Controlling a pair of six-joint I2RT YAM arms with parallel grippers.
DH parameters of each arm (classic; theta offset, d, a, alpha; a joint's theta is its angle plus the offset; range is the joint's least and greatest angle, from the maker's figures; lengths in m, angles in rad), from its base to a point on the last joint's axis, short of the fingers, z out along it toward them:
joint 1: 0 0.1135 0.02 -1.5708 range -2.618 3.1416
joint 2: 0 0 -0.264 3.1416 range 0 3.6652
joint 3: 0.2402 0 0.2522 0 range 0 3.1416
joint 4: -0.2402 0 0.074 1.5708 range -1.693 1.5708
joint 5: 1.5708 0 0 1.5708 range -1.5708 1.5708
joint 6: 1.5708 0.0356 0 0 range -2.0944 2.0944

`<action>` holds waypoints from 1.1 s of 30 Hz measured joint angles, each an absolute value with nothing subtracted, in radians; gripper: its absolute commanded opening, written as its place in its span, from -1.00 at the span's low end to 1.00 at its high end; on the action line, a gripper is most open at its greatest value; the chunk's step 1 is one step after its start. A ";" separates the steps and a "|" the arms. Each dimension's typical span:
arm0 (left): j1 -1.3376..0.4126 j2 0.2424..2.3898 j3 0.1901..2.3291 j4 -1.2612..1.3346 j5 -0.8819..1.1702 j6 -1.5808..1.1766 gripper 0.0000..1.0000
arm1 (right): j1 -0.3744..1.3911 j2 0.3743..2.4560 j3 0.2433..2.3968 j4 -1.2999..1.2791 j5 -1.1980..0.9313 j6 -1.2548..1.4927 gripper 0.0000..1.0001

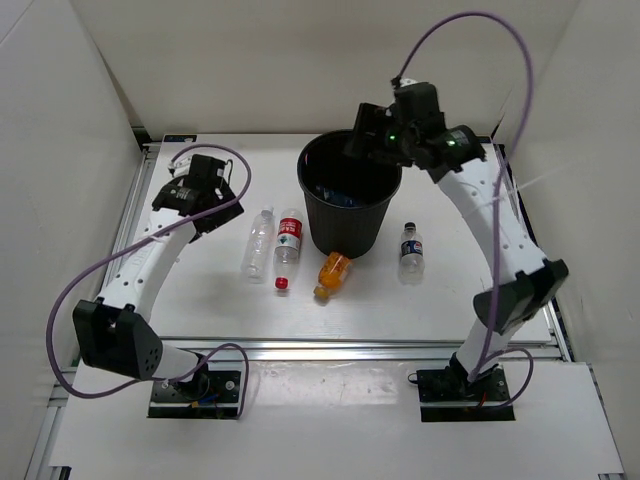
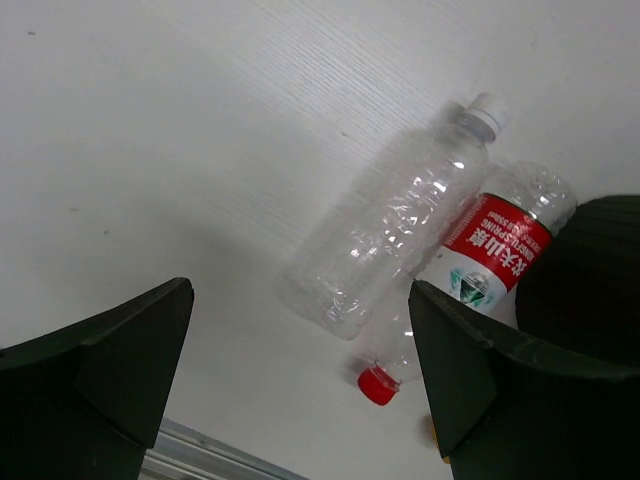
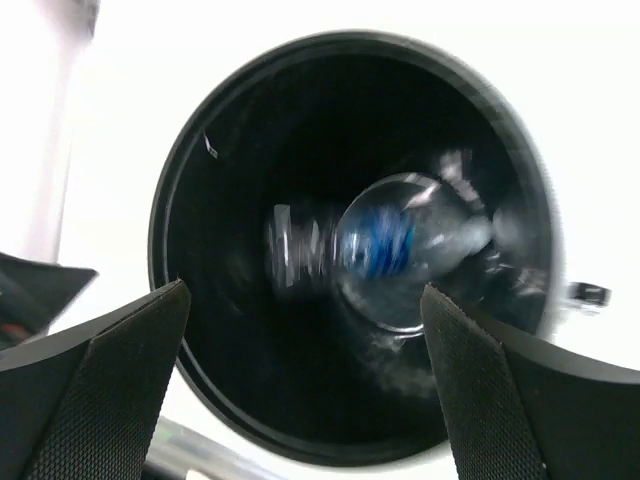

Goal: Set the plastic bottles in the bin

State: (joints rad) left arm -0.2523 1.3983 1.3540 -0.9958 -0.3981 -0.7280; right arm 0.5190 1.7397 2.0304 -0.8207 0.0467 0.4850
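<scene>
Within the bin — blurred blue-labelled bottle

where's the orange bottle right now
In the top view the orange bottle lies on its side at the near base of the bin, between the red-label bottle and the blue-label bottle.

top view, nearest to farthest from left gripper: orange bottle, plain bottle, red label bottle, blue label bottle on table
1. plain bottle, leftmost
2. red label bottle, beside it
3. orange bottle, before bin
4. blue label bottle, right of bin
</scene>
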 measured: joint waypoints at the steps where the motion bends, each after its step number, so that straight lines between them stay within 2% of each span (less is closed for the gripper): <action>1: -0.252 1.399 1.331 -0.963 -0.373 -0.714 1.00 | 0.509 1.712 2.028 -0.823 0.060 0.481 1.00; 7: -0.251 1.425 1.155 -0.797 -0.202 -0.616 1.00 | 0.437 1.553 2.013 -0.875 0.122 0.455 1.00; 18: -0.250 1.747 1.193 -0.628 -0.027 -0.504 1.00 | 0.434 1.505 1.986 -0.951 0.136 0.400 1.00; 19: -0.250 1.774 1.199 -0.622 -0.018 -0.501 0.95 | 0.433 1.504 1.982 -0.953 0.136 0.394 1.00; 20: -0.250 1.798 1.205 -0.617 -0.011 -0.501 0.82 | 0.433 1.501 1.978 -0.957 0.136 0.387 1.00; 21: -0.250 1.821 1.211 -0.614 -0.002 -0.501 0.62 | 0.433 1.496 1.972 -0.960 0.138 0.383 1.00; 22: -0.250 1.842 1.216 -0.607 0.007 -0.503 0.32 | 0.433 1.491 1.967 -0.964 0.141 0.380 1.00; 24: -0.250 1.862 1.240 -0.600 0.031 -0.502 0.14 | 0.433 1.477 1.950 -0.968 0.147 0.376 1.00; 27: -0.250 1.861 1.271 -0.595 0.035 -0.505 0.03 | 0.433 1.453 1.932 -0.975 0.159 0.366 1.00; 30: -0.244 1.853 1.325 -0.649 0.009 -0.540 0.03 | 0.433 1.435 1.918 -0.975 0.173 0.360 1.00; 33: -0.230 1.828 1.477 -0.749 -0.042 -0.602 0.06 | 0.433 1.425 1.899 -0.975 0.184 0.358 1.00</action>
